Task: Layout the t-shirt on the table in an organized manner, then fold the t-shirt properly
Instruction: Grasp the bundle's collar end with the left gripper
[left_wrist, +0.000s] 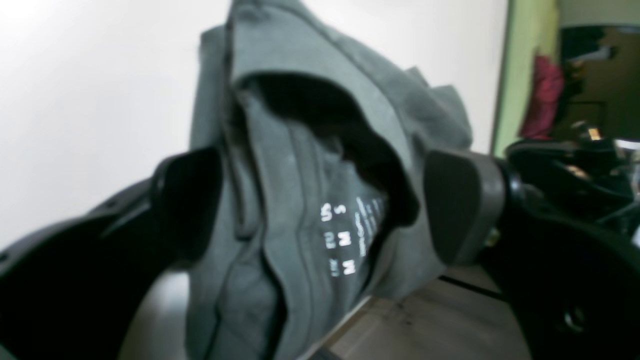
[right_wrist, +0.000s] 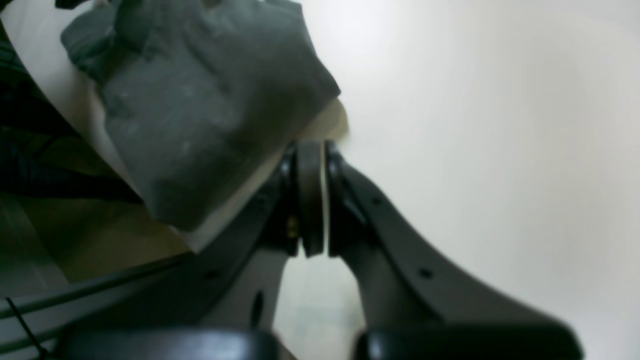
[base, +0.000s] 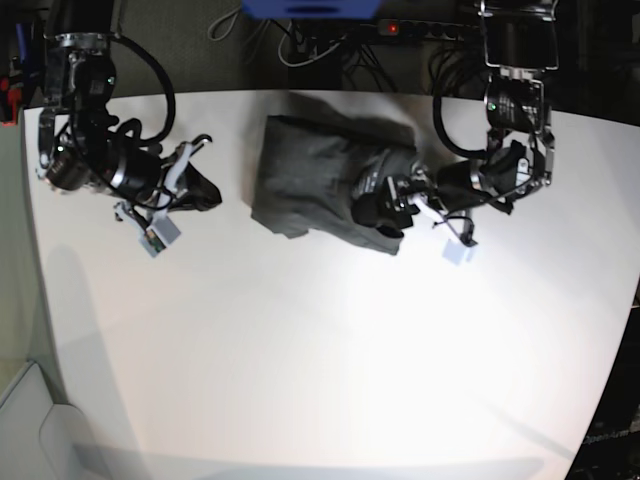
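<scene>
On your left in the base view, the right fingers (base: 205, 190) are pressed together, gripping nothing; the t-shirt (base: 320, 170) lies bunched on the worktop (base: 300, 350); your left fingers (base: 385, 205) gape wide astride its collar.

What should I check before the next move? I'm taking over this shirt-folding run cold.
1. Left gripper open: ok, jaws stand wide on either side of the t-shirt's bunched collar end, pinching nothing.
2. Right gripper empty: ok, pads shut together with no cloth between them, apart from the shirt in the base view.
3. Shirt laid out flat: not ok, it lies in a crumpled heap with folds stacked.
4. Shirt fully on the table: ok in the base view, near the far edge.
5. Sleeves located: cannot tell, hidden in the folds.
</scene>
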